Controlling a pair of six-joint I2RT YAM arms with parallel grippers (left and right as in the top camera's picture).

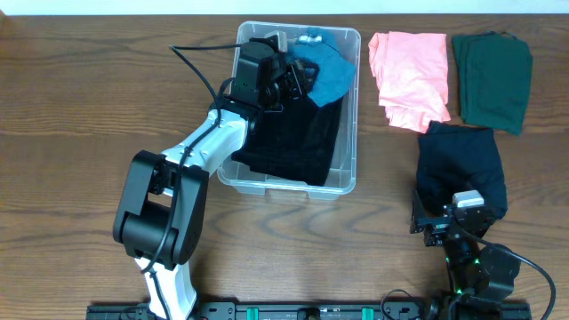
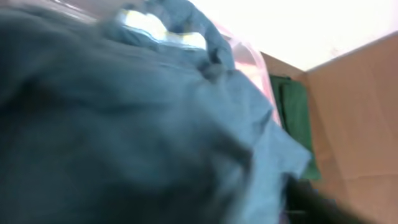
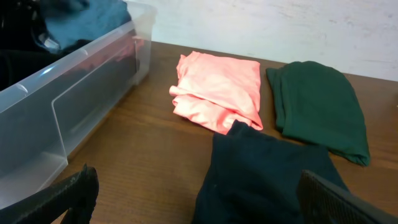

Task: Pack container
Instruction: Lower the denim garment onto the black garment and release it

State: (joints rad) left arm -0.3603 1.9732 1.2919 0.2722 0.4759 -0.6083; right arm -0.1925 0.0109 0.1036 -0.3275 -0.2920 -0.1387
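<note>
The left arm (image 1: 209, 138) stretches into the clear plastic container (image 1: 352, 133); I cannot tell the left tool (image 1: 295, 78) grip. The right tool (image 3: 204, 193) sits wide open, empty.

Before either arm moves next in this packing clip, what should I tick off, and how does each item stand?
1. Left gripper inside the container: ok.
2. Its hold on the blue garment: cannot tell; wrist view blurred.
3. Right gripper open: ok.
4. Dark garment in front of it, on the table: ok.
5. Pink garment and green garment packed: not ok; both outside, on the table.
</note>
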